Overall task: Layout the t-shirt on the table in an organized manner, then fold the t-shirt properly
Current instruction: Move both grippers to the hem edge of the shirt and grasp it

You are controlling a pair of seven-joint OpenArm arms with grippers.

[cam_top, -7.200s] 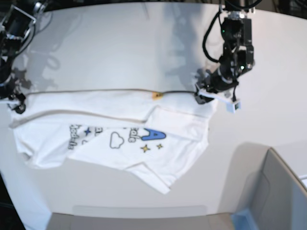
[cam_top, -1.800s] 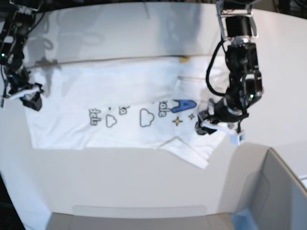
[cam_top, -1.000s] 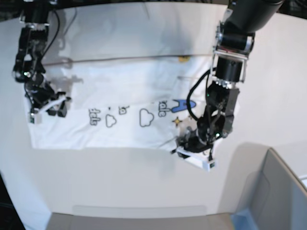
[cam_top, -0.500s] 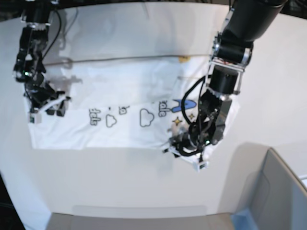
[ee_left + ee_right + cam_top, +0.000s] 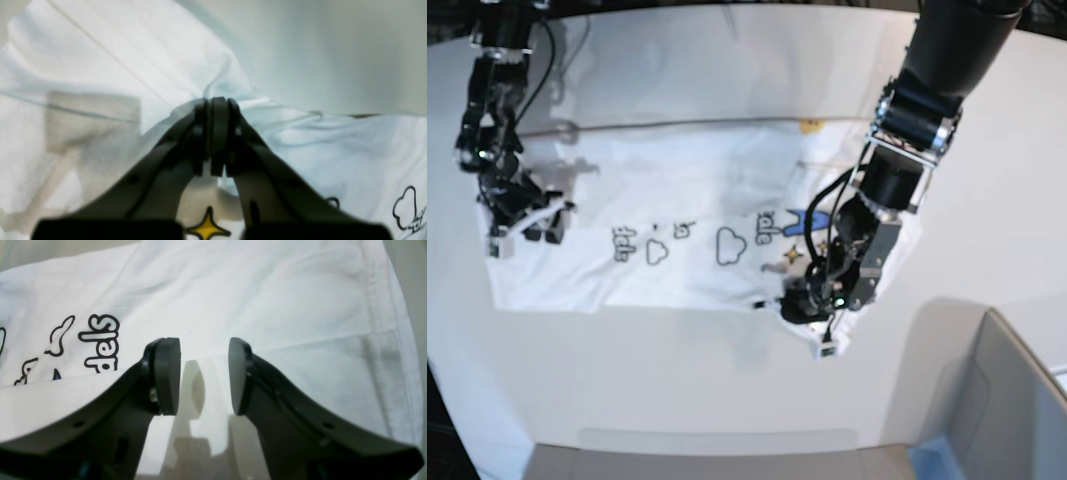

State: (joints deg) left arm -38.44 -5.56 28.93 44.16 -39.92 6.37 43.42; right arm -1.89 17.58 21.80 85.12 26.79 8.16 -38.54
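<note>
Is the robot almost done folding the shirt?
Not yet. The t-shirt lies partly folded on the table, print up. The left gripper is pinched shut on a bunched bit of its edge, while the right gripper hovers open above the cloth. Smoothing that corner and the rest of the folding are left.

Left arm (image 5: 897, 170) hides the t-shirt's (image 5: 677, 200) right sleeve.

Overhead base view; two close claw-mounted wrist views.
</note>
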